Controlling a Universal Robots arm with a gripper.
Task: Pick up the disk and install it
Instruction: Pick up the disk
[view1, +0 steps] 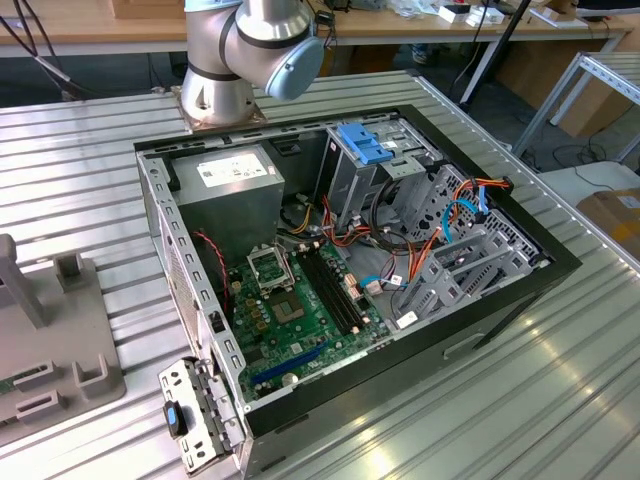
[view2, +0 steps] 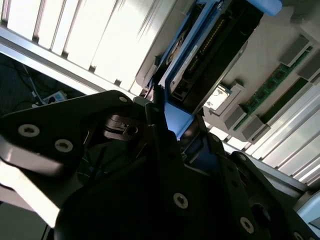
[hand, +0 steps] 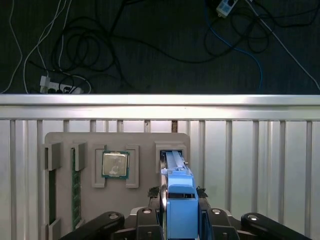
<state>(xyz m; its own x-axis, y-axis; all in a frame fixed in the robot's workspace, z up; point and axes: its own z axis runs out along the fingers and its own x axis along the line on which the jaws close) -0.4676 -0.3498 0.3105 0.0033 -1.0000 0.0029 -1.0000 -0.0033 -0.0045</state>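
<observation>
In the first wrist view the disk (hand: 180, 202), a dark drive in a bright blue carrier, stands on edge between the fingers of my gripper (hand: 179, 192), which press on both its sides. Its far end sits at a slot of the grey holder tray (hand: 65, 142). The second wrist view looks along the disk (view2: 210, 55), with a dark fingertip (view2: 156, 112) against the blue carrier tab. In the exterior view the open computer case (view1: 470, 330) lies on the metal table, with a grey drive cage (view1: 440, 210) at its far right.
A processor chip (hand: 115, 164) and a green memory stick (hand: 76, 185) rest in other pockets of the tray. Inside the case are the motherboard (view1: 300, 310), a power supply (view1: 230, 185), a ribbed blue flap (view1: 362, 145) and orange and blue cables (view1: 470, 205). The arm's base (view1: 215, 95) stands behind the case.
</observation>
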